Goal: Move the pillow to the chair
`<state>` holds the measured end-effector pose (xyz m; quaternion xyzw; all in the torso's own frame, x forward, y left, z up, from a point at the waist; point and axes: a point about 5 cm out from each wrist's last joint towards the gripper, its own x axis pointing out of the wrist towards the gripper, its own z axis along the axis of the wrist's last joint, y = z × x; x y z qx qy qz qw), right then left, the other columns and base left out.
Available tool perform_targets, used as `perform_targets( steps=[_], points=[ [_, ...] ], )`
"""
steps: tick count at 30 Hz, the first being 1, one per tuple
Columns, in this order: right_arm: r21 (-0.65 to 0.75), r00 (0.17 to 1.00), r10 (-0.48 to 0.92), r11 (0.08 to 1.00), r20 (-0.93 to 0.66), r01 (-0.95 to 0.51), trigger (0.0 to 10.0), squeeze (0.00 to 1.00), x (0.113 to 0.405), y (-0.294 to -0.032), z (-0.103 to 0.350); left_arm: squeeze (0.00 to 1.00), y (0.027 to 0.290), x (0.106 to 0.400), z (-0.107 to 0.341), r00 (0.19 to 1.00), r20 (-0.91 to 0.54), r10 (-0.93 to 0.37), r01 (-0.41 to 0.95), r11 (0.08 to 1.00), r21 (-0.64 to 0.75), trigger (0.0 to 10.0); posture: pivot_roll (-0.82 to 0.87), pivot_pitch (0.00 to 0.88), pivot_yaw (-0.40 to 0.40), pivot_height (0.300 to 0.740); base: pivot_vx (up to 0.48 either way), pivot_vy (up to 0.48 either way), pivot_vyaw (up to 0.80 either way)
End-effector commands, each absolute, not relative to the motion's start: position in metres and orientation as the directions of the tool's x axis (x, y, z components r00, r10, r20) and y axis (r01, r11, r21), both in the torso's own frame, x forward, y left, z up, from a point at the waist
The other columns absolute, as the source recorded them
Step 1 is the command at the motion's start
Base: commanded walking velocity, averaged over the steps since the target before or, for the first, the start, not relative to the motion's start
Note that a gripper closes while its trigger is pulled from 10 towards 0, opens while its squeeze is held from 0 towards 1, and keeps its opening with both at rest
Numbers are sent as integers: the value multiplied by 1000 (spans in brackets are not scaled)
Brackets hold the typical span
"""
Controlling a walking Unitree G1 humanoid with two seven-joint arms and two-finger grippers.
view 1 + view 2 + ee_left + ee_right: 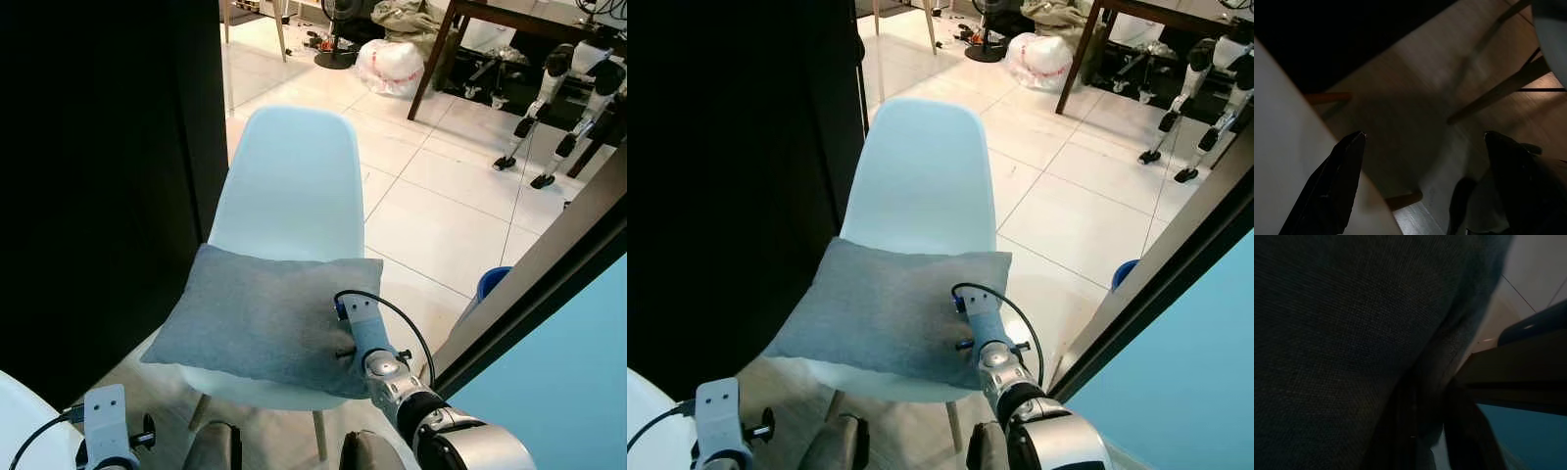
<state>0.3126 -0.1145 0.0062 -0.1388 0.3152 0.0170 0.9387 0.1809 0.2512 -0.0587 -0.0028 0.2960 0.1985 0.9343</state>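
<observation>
A grey pillow (260,318) lies across the seat of a pale blue shell chair (294,176), its corners overhanging the seat edges. My right gripper (1432,431) is at the pillow's near right corner, and its dark fingers (1466,431) pinch a fold of the grey fabric. In the eye views the right wrist (367,343) presses against that corner. My left arm (108,431) hangs low at the bottom left. Its gripper (1425,134) is open over the wood floor with nothing between its fingers.
A black panel (98,176) stands left of the chair. A dark frame (549,264) and a teal wall close off the right. A blue bin (495,279), a dark table (460,39), a plastic bag (390,64) and another robot's legs (549,108) are on the tiled floor behind.
</observation>
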Motion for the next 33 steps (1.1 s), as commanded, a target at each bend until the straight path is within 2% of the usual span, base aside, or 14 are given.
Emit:
perform_targets(
  steps=[1, 11, 13, 15, 16, 17, 18, 19, 21, 24, 28, 33],
  points=[
    [-235, 819, -44, 966, -572, -112, 10000, 1000, 315, -114, 10, 0, 243, 176, -65, 736, -589, 334, -339, 935, 106, 10000, 150, 56, -128, 621, 0, 0, 0],
    [-147, 825, 40, 978, -564, -148, 10000, 1000, 317, -114, 11, 0, 242, 158, -75, 686, -651, 324, -322, 938, 128, 10000, 143, 58, -121, 621, 0, 0, 0],
    [-60, 824, 125, 980, -553, -189, 10000, 1000, 319, -108, 15, 0, 242, 140, -83, 642, -696, 322, -311, 939, 148, 10000, 138, 56, -112, 621, 0, 0, 0],
    [-58, 827, 136, 978, -545, -199, 10000, 1000, 321, -107, 16, 0, 242, 136, -85, 631, -705, 323, -313, 938, 149, 10000, 138, 56, -112, 621, 0, 0, 0],
    [106, 811, 289, 956, -509, -274, 10000, 698, 325, -94, 25, 0, 245, 119, -90, 583, -738, 338, -335, 928, 160, 10000, 138, 57, -108, 621, 0, 0, 0],
    [164, 803, 342, 940, -488, -300, 10000, 698, 327, -90, 28, 0, 246, 113, -92, 565, -749, 345, -346, 924, 164, 10000, 138, 57, -108, 621, 0, 0, 0],
    [164, 803, 342, 940, -488, -300, 10000, 698, 327, -90, 28, 0, 246, 113, -92, 565, -749, 345, -346, 924, 164, 10000, 138, 57, -108, 621, 0, 0, 0],
    [298, 791, 463, 882, -399, -366, 10000, 0, 330, -80, 39, 0, 248, 101, -95, 529, -768, 362, -370, 912, 175, 10000, 136, 61, -110, 621, 0, 0, 0],
    [371, 771, 540, 829, -338, -418, 10000, 0, 331, -72, 44, 0, 250, 92, -97, 501, -777, 381, -389, 901, 191, 10000, 137, 60, -109, 626, 0, 0, 0],
    [376, 735, 586, 802, -340, -465, 10000, 0, 327, -65, 42, 0, 254, 80, -99, 461, -786, 413, -423, 880, 214, 10000, 141, 57, -112, 641, 0, 0, 0],
    [363, 715, 588, 804, -377, -470, 10000, 0, 320, -63, 34, 0, 258, 72, -100, 428, -790, 439, -457, 859, 229, 10000, 147, 60, -116, 656, 0, 0, 0],
    [334, 667, 544, 839, -509, -430, 10000, 0, 297, -72, 4, 0, 263, 70, -97, 412, -768, 490, -491, 830, 266, 10000, 159, 61, -121, 681, 0, 0, 0]
  ],
)
